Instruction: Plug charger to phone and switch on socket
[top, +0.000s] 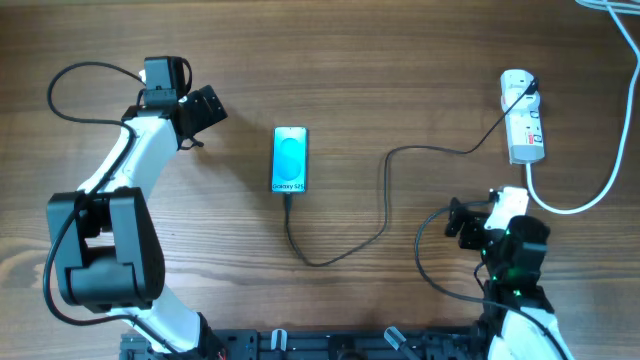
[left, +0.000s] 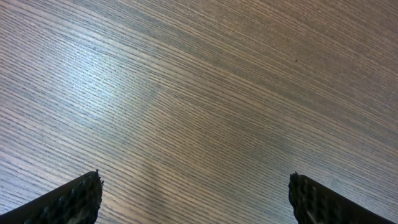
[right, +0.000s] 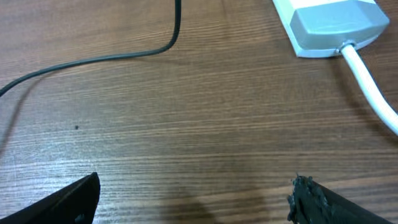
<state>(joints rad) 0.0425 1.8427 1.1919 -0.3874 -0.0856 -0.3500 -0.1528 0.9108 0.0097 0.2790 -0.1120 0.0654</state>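
The phone (top: 290, 158) lies flat mid-table, its screen light blue. The charger (top: 385, 190), a thin black cable, runs from the phone's lower edge, loops toward me, then climbs right to the socket (top: 523, 118), a white power strip at the far right. The cable's end touches the phone's edge. My left gripper (top: 207, 108) is open to the left of the phone, and the left wrist view shows only bare wood between its fingertips (left: 81, 199). My right gripper (top: 478, 215) is open just short of the socket (right: 333, 25), with nothing between its fingers. The charger (right: 124, 56) passes ahead of it.
A thick white cord (top: 585, 200) leaves the socket's near end, curves right and runs off the far right corner. It also crosses the right side of the right wrist view as the cord (right: 370, 87). The wooden table (top: 400, 70) carries nothing else.
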